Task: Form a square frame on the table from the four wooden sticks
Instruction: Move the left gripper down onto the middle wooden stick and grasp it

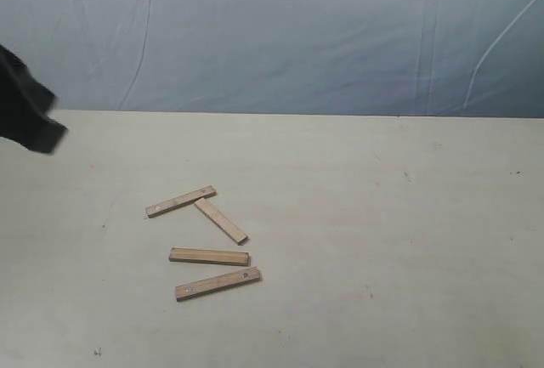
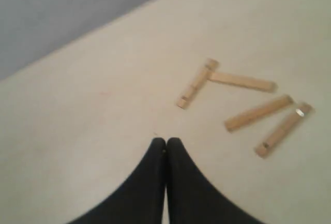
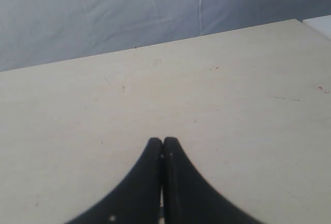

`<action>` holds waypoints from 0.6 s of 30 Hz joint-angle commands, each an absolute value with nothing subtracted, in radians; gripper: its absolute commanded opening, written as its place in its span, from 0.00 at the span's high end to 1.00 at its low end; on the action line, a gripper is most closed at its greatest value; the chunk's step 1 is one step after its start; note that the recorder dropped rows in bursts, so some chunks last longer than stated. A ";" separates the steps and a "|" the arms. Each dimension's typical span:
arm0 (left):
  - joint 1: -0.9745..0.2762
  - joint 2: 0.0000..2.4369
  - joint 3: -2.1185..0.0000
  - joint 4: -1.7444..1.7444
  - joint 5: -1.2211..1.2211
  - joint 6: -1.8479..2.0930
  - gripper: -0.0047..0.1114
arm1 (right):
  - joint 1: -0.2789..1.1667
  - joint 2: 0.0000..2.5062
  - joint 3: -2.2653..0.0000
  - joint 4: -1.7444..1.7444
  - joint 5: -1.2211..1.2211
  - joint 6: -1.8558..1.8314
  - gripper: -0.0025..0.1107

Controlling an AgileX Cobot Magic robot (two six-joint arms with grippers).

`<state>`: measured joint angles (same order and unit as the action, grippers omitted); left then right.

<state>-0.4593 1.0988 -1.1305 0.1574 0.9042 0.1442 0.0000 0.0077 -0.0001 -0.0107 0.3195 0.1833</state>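
Not much progress on this one. The four short flat light-brown wooden sticks [image 1: 209, 257] are all lying loose on the wide pale cream table [image 1: 382, 215], left of centre in the lower half of the exterior view. There's no square frame yet.

The upper two, a shallow-angled stick [image 1: 180, 201] and a steeper diagonal stick [image 1: 221, 220], meet near one end. That's maybe the start of a corner, but it's nowhere near a right angle. Below them, the third stick [image 1: 209, 257] and the fourth stick [image 1: 218, 284] sit roughly parallel, just beside each other and apart from the upper pair. So I'd say basically all four placements are left to do.

What each view adds:
- **Exterior:** it shows the whole layout, but of the robot only a dark shape [image 1: 25, 117] at the upper left edge, probably the left arm, well apart from the sticks.
- **Left wrist:** the left jaws are clenched together, holding nothing and hovering over bare table, with the sticks in the right half of the frame. The upper pair [image 2: 196, 84] look like they touch there, though it's too blurry to swear to.
- **Right wrist:** there are no sticks at all, just table and a grey-blue cloth backdrop [image 3: 103, 12]. The right jaws are pressed together and empty too.
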 commanded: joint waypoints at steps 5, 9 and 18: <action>-0.585 1.466 -1.205 0.026 0.948 0.491 0.91 | 0.000 0.000 0.000 -0.011 0.308 0.181 0.99; -0.593 1.611 -1.208 0.061 0.939 0.710 0.83 | 0.000 0.000 0.000 -0.007 0.308 0.181 0.99; -0.591 1.901 -1.261 0.186 0.823 0.805 0.58 | 0.000 0.000 0.000 -0.007 0.308 0.181 0.99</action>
<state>-0.5865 1.8459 -1.2264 0.1967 0.8510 0.7484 0.0000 0.0077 -0.0001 -0.0089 0.3195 0.1833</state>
